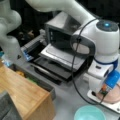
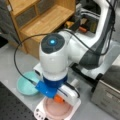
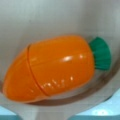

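Your toy carrot (image 3: 55,68) fills the wrist view, lying in a pink plate (image 2: 56,110) at frame bottom. I cannot tell the claw's state. Rounded and glossy, it could roll when pinched.

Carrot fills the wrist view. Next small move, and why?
Probably a short, straight descent. The wrist view shows the toy carrot lying on its side in the pink plate, close beneath the camera. In a front view the gripper hangs right over that plate. I cannot tell the state of its fingers.
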You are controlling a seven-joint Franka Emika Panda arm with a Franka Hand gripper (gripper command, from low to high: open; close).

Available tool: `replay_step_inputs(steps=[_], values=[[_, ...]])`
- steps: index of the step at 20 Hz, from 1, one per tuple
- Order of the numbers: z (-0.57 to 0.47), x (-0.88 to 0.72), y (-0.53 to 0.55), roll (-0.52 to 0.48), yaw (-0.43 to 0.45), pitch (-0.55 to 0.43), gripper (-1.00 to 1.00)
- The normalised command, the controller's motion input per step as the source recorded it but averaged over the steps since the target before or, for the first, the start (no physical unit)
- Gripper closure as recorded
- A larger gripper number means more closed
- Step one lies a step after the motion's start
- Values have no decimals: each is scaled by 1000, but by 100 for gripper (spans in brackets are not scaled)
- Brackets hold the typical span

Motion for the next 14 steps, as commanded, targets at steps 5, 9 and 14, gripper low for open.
replay_step_inputs(steps=[5,9,14], values=[[95,-12,-474,28,163,49,-100],[20,-14,-514,82,149,56,-100],[13,-9,-505,117,107,51,-100]])
